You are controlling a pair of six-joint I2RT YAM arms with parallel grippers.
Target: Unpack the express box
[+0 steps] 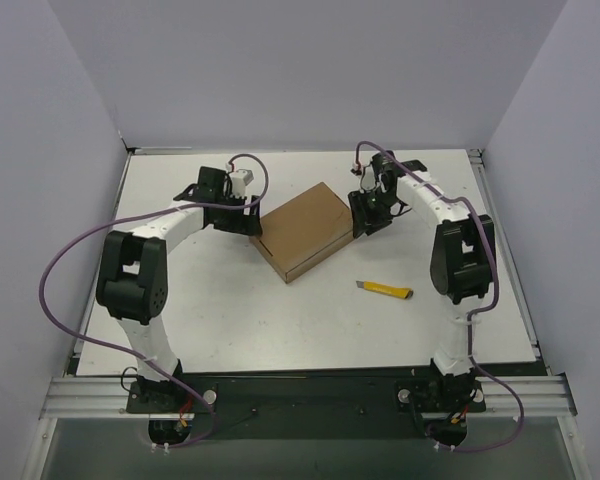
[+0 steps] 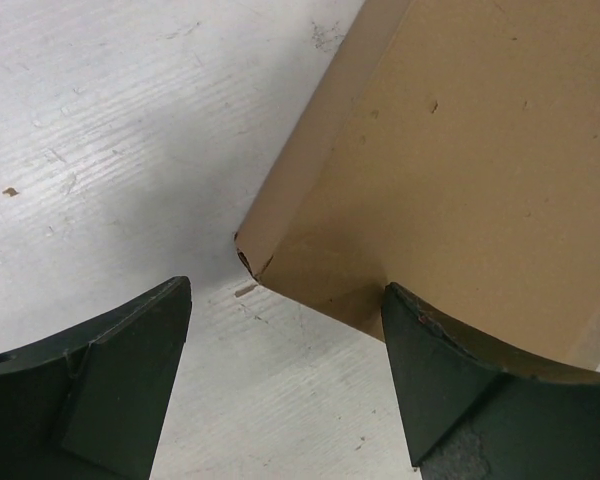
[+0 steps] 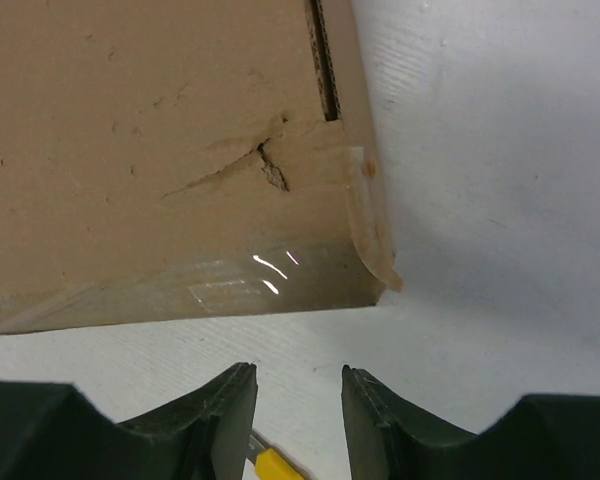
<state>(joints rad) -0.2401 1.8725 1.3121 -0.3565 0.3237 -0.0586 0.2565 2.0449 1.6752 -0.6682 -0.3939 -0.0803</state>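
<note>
Dark green left fingers (image 2: 110,370) fill the bottom of the left wrist view, spread wide with nothing between them. One corner of the express box (image 2: 450,160) points into the gap just ahead. The right-hand finger overlaps the box's near edge in that view, and whether it touches the cardboard cannot be told.

Over on the other arm the right fingers (image 3: 215,420) stand only a narrow way apart and hold nothing. Bare white tabletop (image 3: 500,180) shows through the gap, along with a yellow sliver at the very bottom. Just beyond their tips lies another corner of the box, its edge wrapped in clear tape (image 3: 280,275) that catches the light and curls loose at the corner. Above the tape the cardboard is torn in a short jagged crack.

From above, the box (image 1: 305,230) lies flat and closed, turned at an angle, in the middle of the tabletop's far half. It sits directly between the two sets of fingers, the left (image 1: 245,215) at its left corner and the right (image 1: 365,212) at its right corner. Nearer the arm bases, close to the right arm and apart from the box, a yellow utility knife (image 1: 385,290) rests on the tabletop. Purple cables (image 1: 55,265) loop along both arms
</note>
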